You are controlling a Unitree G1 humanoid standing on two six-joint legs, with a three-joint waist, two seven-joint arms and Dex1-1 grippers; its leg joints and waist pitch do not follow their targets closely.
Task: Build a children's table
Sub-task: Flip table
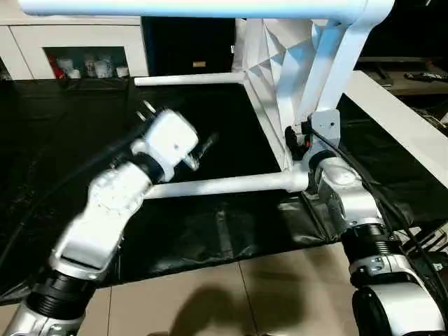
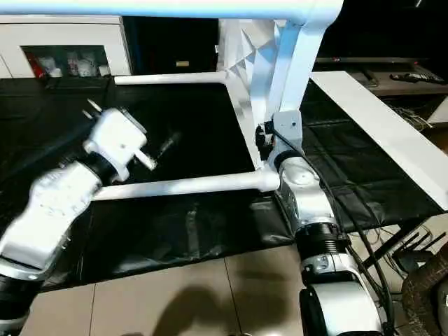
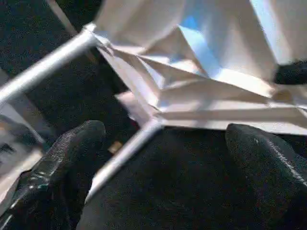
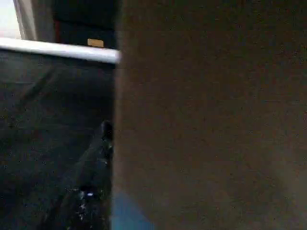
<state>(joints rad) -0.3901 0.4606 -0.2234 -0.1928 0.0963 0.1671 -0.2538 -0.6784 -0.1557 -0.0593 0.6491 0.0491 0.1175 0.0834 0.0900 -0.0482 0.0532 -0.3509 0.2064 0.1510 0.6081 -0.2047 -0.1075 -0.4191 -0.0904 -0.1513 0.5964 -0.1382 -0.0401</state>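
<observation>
Children's table (image 1: 280, 63) tipped on its side over a black sheet covering a worktop, ribbed underside facing the left arm, legs sticking out level. Nearest leg (image 1: 224, 185) running from the table's lower corner out over the sheet; far leg (image 1: 189, 79) parallel, further back; a third leg (image 1: 175, 7) overhead along the upper edge.

Left gripper (image 3: 163, 143) hanging above the sheet, short of the underside, fingers (image 3: 67, 158) spread wide, nothing between them. Nearest leg passing just beside and below it.

Right gripper (image 1: 297, 140) pressed against the table's lower corner by the leg socket; jaws hidden by the white plastic close to the wrist camera, so grip impossible to tell.

White cabinet (image 1: 77, 49) with glass doors behind the table. Tiled floor (image 1: 280, 294) nearer than the sheet. White board (image 1: 399, 119) slanting past the table's right side.
</observation>
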